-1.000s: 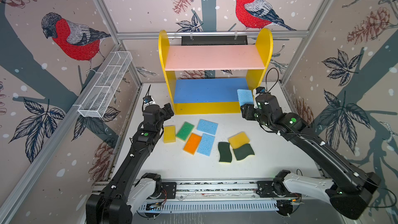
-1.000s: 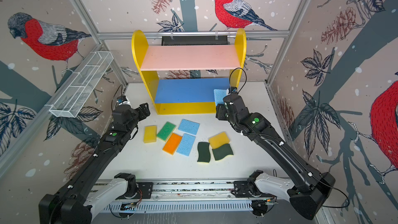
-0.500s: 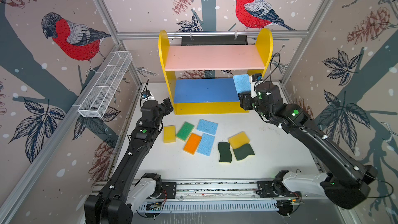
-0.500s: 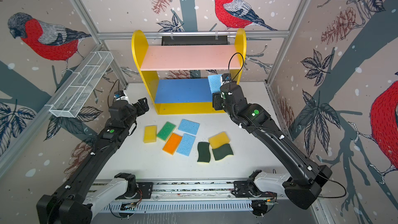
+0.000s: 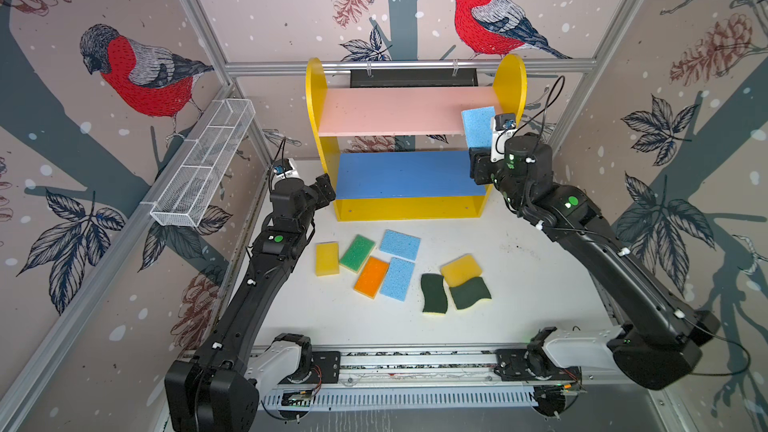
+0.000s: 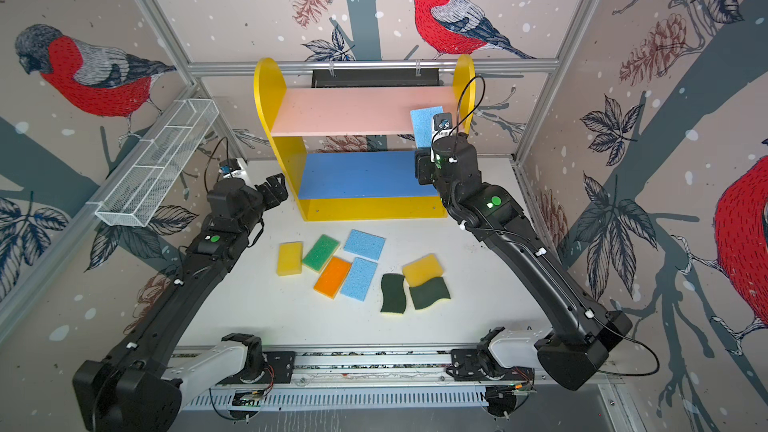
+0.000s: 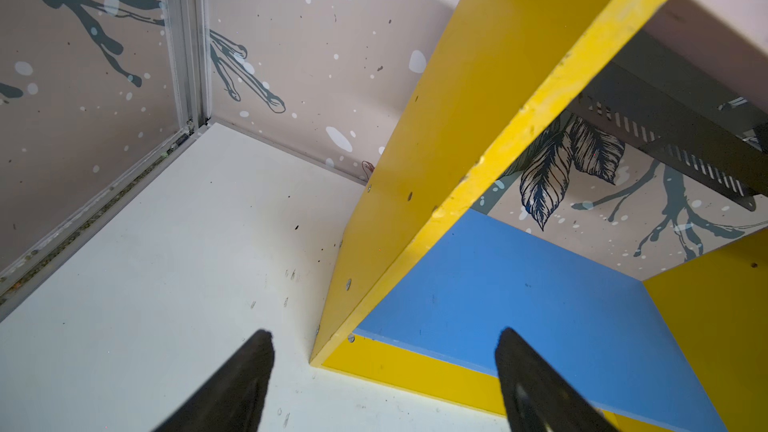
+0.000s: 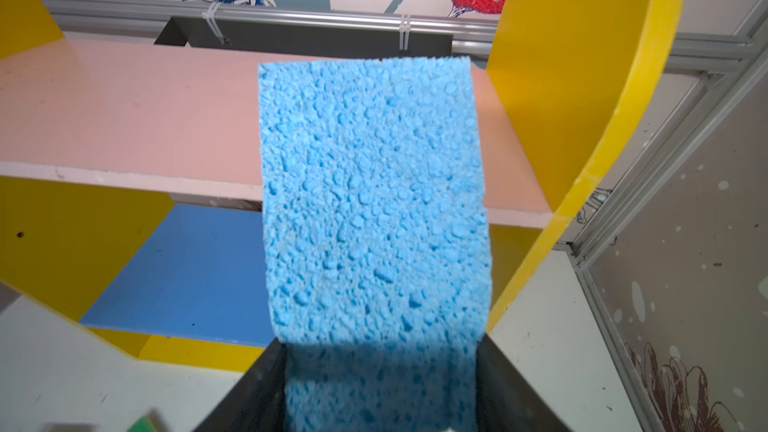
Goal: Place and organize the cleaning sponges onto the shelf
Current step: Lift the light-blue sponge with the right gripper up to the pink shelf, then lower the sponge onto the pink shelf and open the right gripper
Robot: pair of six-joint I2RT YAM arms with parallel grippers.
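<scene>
8 sponges lie loose on the bench (image 5: 540,284), on the near side of the shelf (image 5: 316,118): 2 yellow blocks (image 5: 327,258), 2 light-blue rectangles (image 5: 400,244), 2 dark-green scourers (image 5: 433,294), a green-topped sponge (image 5: 357,247) and an orange-topped sponge (image 5: 371,277). The 9th, a light-blue sponge (image 5: 478,126), is up in the air! The right gripper (image 5: 482,153) has it clamped by its lower end, standing on end at the near edge of the pink top board (image 5: 399,116), far right, beside the yellow side panel (image 5: 513,85). Whether it touches the board, I can't tell. So this looks like the placing step for sponge 1. The left gripper (image 5: 326,191) hangs with jaws spread and empty, just off the shelf's near left corner. The next move, I'd say: carry the sponge farther over the board, to the back right, still standing on end.
</scene>
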